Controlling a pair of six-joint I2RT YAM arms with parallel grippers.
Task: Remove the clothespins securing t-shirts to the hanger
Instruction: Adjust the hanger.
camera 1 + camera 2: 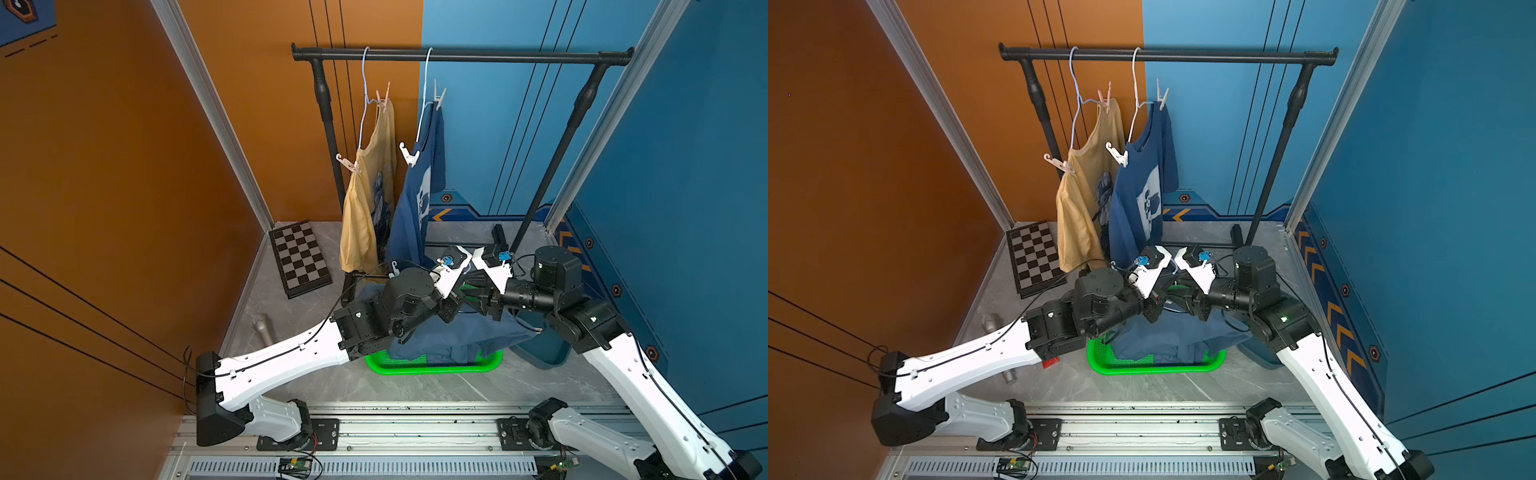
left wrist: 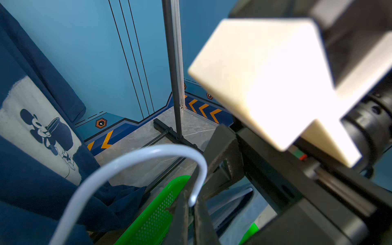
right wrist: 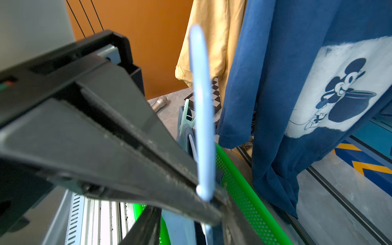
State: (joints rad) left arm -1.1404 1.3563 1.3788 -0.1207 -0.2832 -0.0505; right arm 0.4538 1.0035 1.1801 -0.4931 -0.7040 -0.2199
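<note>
A pale yellow t-shirt (image 1: 368, 199) and a navy t-shirt (image 1: 415, 208) hang on hangers, each pinned by two clothespins (image 1: 385, 97) (image 1: 348, 163) (image 1: 439, 97) (image 1: 410, 154). A slate blue t-shirt (image 1: 440, 345) lies draped over the green basket (image 1: 432, 368). My left gripper (image 2: 192, 205) is shut on the tip of that shirt's pale hanger hook (image 2: 148, 157). A mint green clothespin (image 3: 186, 118) grips the slate shirt beside the hook (image 3: 201, 106). My right gripper (image 3: 188, 231) faces the left one, jaws apart around the pale hanger hook.
The black rack rail (image 1: 457, 55) spans the back, with its foot bars on the floor behind the basket. A chessboard (image 1: 300, 257) and a microphone (image 1: 264, 330) lie to the left. A blue-grey bin (image 1: 544, 353) sits under the right arm.
</note>
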